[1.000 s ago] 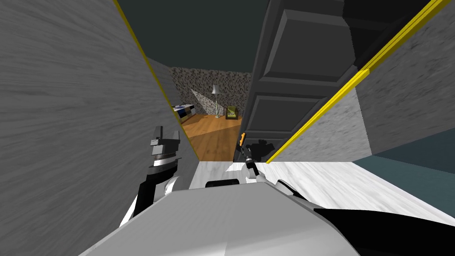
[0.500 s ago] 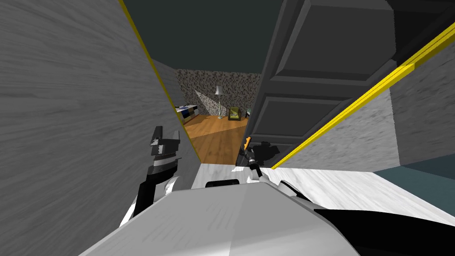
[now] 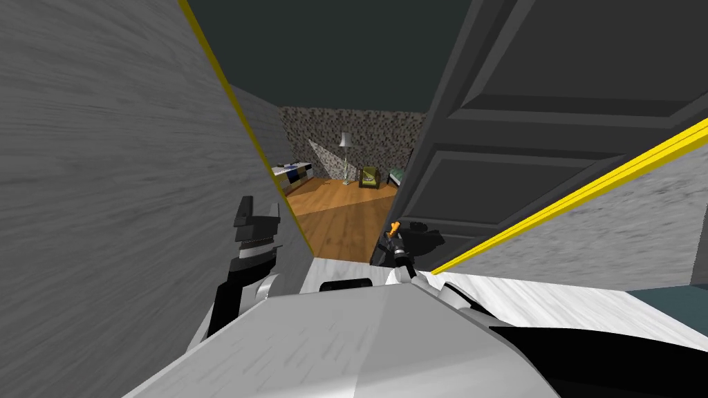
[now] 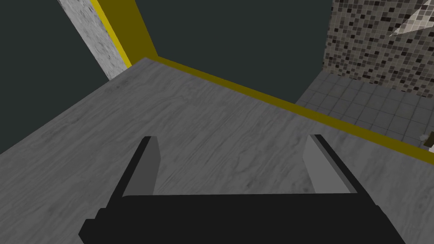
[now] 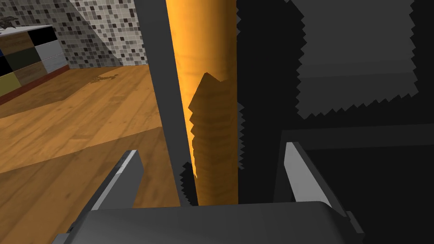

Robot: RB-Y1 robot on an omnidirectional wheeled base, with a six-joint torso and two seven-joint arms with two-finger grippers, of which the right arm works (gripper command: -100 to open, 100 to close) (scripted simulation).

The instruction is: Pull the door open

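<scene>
The right gripper point(image 5: 210, 148) has its jaws spread, one blade on either side of the orange door handle point(image 5: 203, 63). There is a gap between each blade and the handle, so it brackets the handle rather than clamping it. In the head view this gripper sits at the lower middle of the frame, at the free edge of the dark grey panelled door point(image 3: 539, 159), which fills the upper right.

The door stands ajar. Between its edge and the yellow trim point(image 3: 249, 131) at centre left, a wedge of wooden floor point(image 3: 346, 214) shows, with a floor lamp point(image 3: 345, 140) and a low dresser point(image 3: 294, 171) beyond.

The left gripper point(image 4: 231, 140), its jaws likewise released and holding nothing, hangs left of centre, facing the grey wall point(image 4: 190, 127).

As I judge it, the pull is well begun but not finished. The opening looks narrow to pass through, and more swing will need the blades closed on the handle or hooked behind it.
</scene>
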